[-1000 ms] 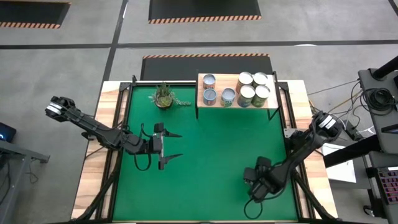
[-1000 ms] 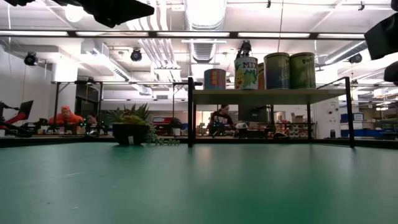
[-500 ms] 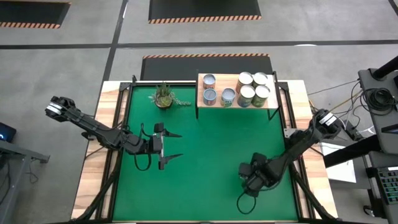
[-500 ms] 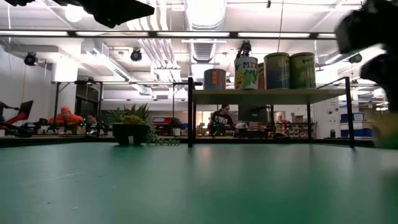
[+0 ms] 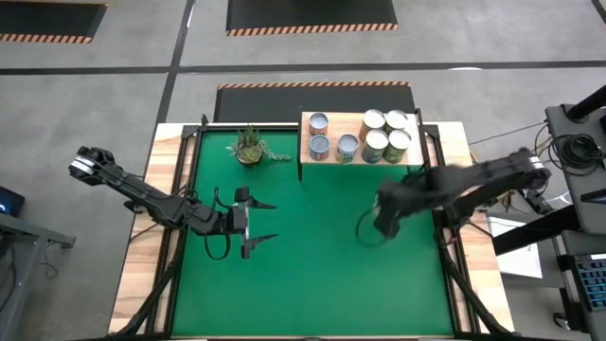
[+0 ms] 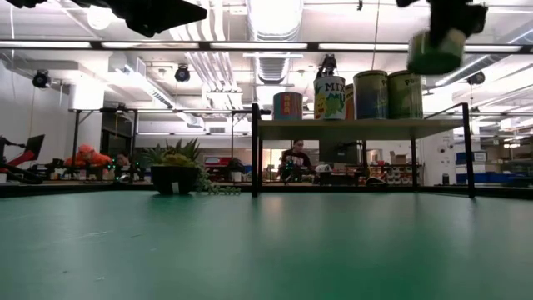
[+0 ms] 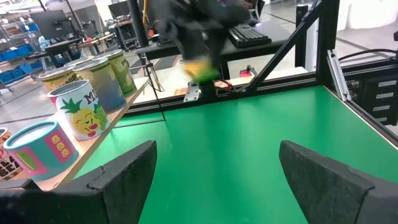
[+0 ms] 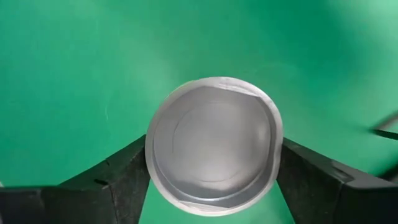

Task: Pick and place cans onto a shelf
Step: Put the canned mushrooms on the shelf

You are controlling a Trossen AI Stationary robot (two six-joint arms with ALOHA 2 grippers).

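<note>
My right gripper (image 5: 377, 223) hangs high over the right half of the green mat, shut on a silver-topped can (image 8: 212, 146). In the low view that can (image 6: 435, 50) shows as a greenish blur above shelf height. The light-wood shelf (image 5: 331, 128) stands on black legs at the far edge, with several cans (image 5: 383, 137) upright on it. My left gripper (image 5: 262, 223) stays open above the mat's left half, its fingers level and nothing between them. My right gripper pinches the can's round side wall (image 8: 152, 168) between its two fingers (image 8: 121, 177), one on each opposite side. The fingers come from above, pointing steeply down. The can stands upright in the hold, its silver top toward the wrist, lifted clear of the mat.
A small potted plant (image 5: 249, 145) stands at the far edge, left of the shelf. Black frame bars (image 5: 437, 204) and a wooden rim border the mat. The mat's middle and near part (image 5: 312, 275) lie bare.
My right gripper has risen from low near the mat's near right corner and swung toward the far edge and the shelf, carrying the can well clear of the mat. The left arm has kept still.
</note>
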